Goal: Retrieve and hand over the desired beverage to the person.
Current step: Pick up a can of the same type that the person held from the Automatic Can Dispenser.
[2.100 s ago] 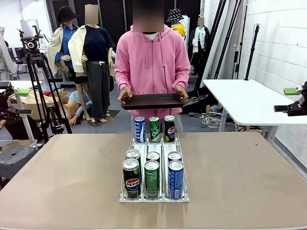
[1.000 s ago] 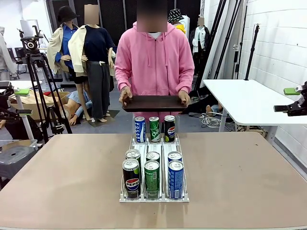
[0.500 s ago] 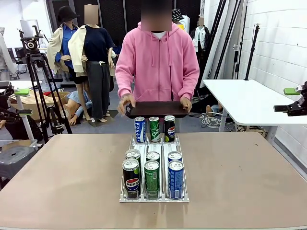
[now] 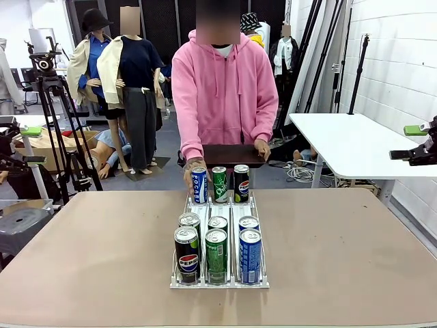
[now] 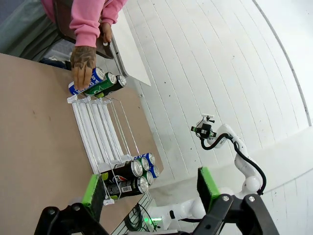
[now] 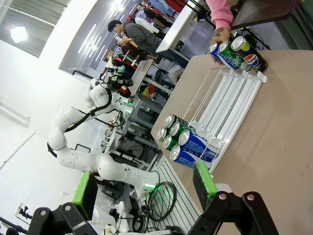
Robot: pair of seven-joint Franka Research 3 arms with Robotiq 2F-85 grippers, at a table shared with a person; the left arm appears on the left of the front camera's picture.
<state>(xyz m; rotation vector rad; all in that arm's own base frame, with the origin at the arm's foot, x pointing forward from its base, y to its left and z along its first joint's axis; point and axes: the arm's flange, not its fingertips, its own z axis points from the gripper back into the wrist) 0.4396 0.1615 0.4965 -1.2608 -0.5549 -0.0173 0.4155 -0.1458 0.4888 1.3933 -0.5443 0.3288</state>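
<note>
Since half second ago, you are seeing person [image 4: 224, 89] dropping one hand [image 4: 192, 171] off tray [image 4: 235, 155] onto blue can [image 4: 199, 185], far row, 11 o'clock of rack [image 4: 225, 283]; tray sinking lower. Your left gripper [image 5: 150, 191] and right gripper [image 6: 144, 188] hanging spread, gripping nothing. Open table [image 4: 341, 260] lying at rack's 3 and 9 o'clock.

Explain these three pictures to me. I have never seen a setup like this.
The front view looks across a brown table from the robot's side. The other two come from cameras on each arm's wrist: the black fingers with green pads at their bottom edges are the left gripper and right gripper, both open and holding nothing. On the table stands a white rack of drink cans: six at the near end, three at the far end. The person in pink has one hand on the far blue can and holds a dark tray in the other.
</note>
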